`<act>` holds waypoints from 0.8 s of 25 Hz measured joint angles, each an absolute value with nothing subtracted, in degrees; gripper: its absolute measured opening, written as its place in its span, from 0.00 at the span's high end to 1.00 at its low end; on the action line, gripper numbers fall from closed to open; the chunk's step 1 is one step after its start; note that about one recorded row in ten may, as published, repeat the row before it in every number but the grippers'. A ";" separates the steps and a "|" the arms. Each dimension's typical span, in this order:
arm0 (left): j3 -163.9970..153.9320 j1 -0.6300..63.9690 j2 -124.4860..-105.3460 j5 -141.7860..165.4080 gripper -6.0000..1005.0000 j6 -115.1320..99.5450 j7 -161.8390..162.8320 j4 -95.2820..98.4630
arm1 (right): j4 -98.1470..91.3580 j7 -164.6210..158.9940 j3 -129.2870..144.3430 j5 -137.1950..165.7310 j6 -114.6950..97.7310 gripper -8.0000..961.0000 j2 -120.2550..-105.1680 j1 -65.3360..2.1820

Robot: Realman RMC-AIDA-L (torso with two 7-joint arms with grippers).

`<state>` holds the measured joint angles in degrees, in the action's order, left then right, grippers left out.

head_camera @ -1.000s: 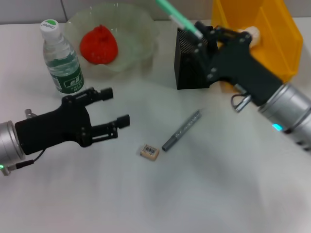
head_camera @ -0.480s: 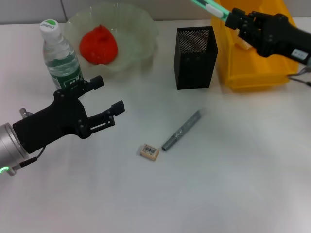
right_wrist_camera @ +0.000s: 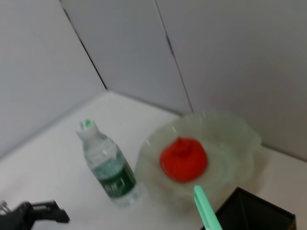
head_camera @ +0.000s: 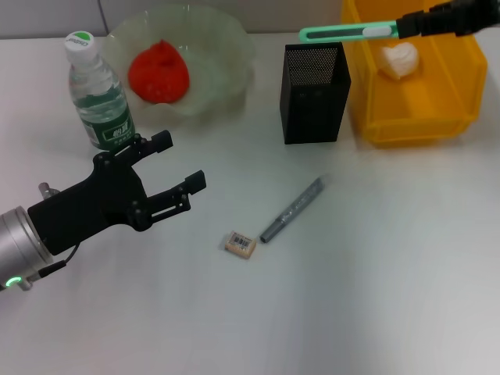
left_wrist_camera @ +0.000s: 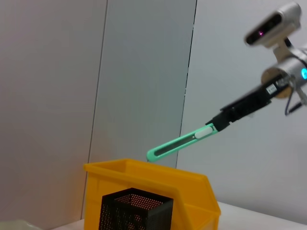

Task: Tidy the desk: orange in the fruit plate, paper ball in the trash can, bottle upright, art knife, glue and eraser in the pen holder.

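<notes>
Since a second ago the right tool (head_camera: 422,23) has swung round near the pen holder (head_camera: 314,94), still pinching the green art knife (head_camera: 348,33); nearer, the left tool (head_camera: 176,168) hovers spread over the tabletop (head_camera: 375,273), near the eraser (head_camera: 241,244) and glue (head_camera: 291,209). Knife slants above the holder's far rim, long axis crosswise, free tip down toward the fruit plate (head_camera: 234,47). Risk, as I judge it: lowered at this slant, it would strike the rim or tip the holder.
</notes>
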<state>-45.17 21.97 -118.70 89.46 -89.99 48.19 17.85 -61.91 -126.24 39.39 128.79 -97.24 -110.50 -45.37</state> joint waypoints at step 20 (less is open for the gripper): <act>-44.74 21.98 -118.69 89.12 0.16 -88.79 47.55 16.09 | -63.29 -137.08 50.76 153.53 -96.68 0.79 -111.23 -61.07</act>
